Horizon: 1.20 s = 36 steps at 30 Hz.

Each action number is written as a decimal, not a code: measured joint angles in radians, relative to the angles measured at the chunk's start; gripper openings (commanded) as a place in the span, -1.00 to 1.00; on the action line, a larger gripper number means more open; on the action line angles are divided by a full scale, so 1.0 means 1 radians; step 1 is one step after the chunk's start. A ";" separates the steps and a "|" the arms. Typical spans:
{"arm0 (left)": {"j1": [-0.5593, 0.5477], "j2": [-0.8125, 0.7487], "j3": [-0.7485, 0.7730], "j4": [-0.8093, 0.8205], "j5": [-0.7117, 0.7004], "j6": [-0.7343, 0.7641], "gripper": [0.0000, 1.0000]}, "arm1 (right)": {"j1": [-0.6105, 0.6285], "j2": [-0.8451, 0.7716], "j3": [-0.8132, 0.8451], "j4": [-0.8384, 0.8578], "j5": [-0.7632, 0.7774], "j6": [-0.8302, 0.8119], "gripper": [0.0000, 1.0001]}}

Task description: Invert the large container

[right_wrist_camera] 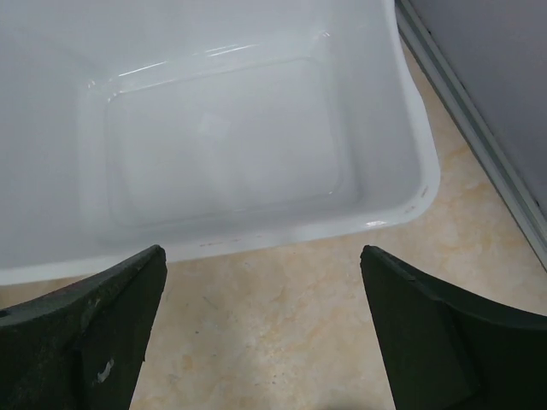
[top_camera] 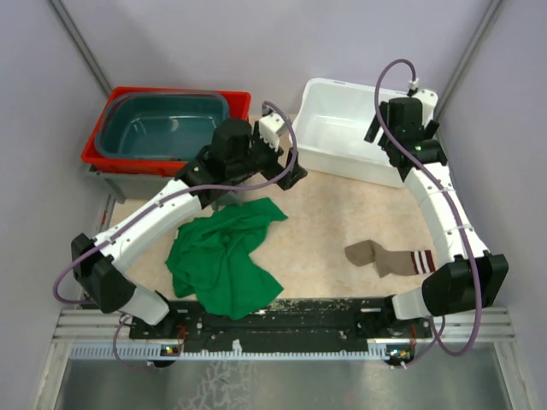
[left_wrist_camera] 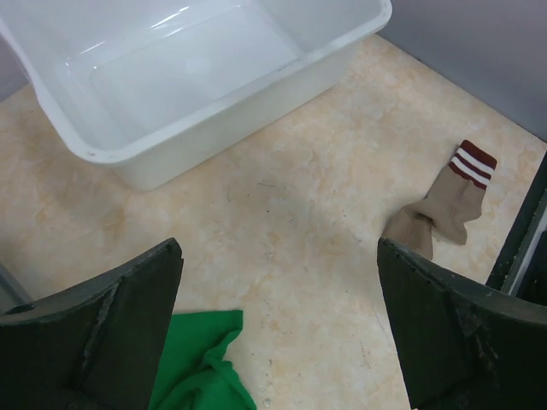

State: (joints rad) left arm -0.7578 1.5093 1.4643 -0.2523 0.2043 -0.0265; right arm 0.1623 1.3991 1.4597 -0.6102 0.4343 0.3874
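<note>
The large white container (top_camera: 342,162) stands upright and empty at the back right of the table. It also shows in the left wrist view (left_wrist_camera: 214,141) and the right wrist view (right_wrist_camera: 256,231). My left gripper (top_camera: 292,175) is open and empty, above the table just left of the container's near side; its jaws (left_wrist_camera: 278,282) stand wide apart over bare table. My right gripper (top_camera: 385,135) is open and empty at the container's right end, its jaws (right_wrist_camera: 261,290) wide apart just short of the rim.
A red crate (top_camera: 94,145) holding a teal tub (top_camera: 162,128) stands at the back left. A green cloth (top_camera: 226,256) lies front left, also in the left wrist view (left_wrist_camera: 201,367). A tan striped sock (top_camera: 389,256) lies front right, also in the left wrist view (left_wrist_camera: 444,209).
</note>
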 measured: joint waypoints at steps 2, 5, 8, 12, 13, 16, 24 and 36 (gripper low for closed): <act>-0.002 0.000 -0.001 0.001 -0.002 0.008 1.00 | 0.000 0.002 0.000 0.000 0.011 0.003 0.92; -0.005 0.000 -0.007 0.006 -0.003 0.016 1.00 | 0.000 0.006 0.000 0.003 0.016 0.006 0.91; -0.006 -0.003 -0.032 0.021 -0.003 0.020 1.00 | 0.000 0.011 0.000 0.022 0.006 0.002 0.89; -0.006 -0.012 -0.079 0.044 -0.010 0.021 1.00 | 0.000 0.030 0.000 0.049 -0.021 -0.019 0.87; -0.006 -0.013 -0.087 0.047 -0.014 0.021 1.00 | 0.000 0.037 0.000 0.051 -0.029 -0.025 0.87; -0.007 -0.018 -0.097 0.052 -0.032 0.022 1.00 | -0.001 0.072 0.000 0.061 -0.055 -0.055 0.87; -0.010 -0.057 -0.111 0.074 -0.075 0.023 1.00 | -0.002 0.286 0.141 0.060 -0.148 -0.108 0.90; -0.011 -0.077 -0.129 0.096 -0.115 0.028 1.00 | -0.054 0.461 0.172 -0.076 -0.157 -0.043 0.88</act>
State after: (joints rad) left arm -0.7689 1.4319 1.3357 -0.1562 0.0891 0.0017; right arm 0.1085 1.8599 1.6318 -0.6857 0.2771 0.3447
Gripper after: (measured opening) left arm 0.998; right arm 0.953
